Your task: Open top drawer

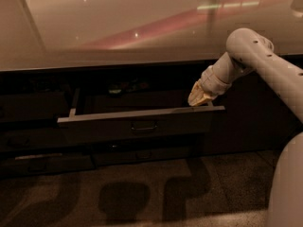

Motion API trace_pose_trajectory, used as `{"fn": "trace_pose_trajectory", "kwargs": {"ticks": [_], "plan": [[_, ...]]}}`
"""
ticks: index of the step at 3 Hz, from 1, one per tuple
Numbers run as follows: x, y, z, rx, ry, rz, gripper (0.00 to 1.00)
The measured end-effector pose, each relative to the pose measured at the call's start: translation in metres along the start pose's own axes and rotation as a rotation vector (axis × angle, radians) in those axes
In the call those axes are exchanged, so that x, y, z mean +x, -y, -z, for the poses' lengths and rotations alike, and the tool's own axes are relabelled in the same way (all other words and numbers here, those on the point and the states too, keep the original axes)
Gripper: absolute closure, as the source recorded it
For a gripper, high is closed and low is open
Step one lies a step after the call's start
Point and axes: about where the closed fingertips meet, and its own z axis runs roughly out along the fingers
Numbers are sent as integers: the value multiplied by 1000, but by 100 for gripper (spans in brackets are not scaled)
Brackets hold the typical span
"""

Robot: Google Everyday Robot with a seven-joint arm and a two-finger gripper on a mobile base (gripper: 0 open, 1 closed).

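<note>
top drawer partly out under worktop, long axis 9-3 | end effector at front's top edge, 3 o'clock end; handle toward 8 | grip state: can't tell

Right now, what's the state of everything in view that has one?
top drawer: pulled partly out, front standing clear of the cabinet.
claw: at the right end of the top drawer's front, down at its top edge.
drawer below: looks shut, but it is too dark to be sure.
</note>
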Motion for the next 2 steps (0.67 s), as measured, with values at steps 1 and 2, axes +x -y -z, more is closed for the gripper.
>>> {"fn": "trace_pose_trajectory", "kwargs": {"ticks": [1, 2], "plan": [[12, -7, 3, 60, -58, 85, 100], [14, 3, -6, 104, -66, 91, 100]]}}
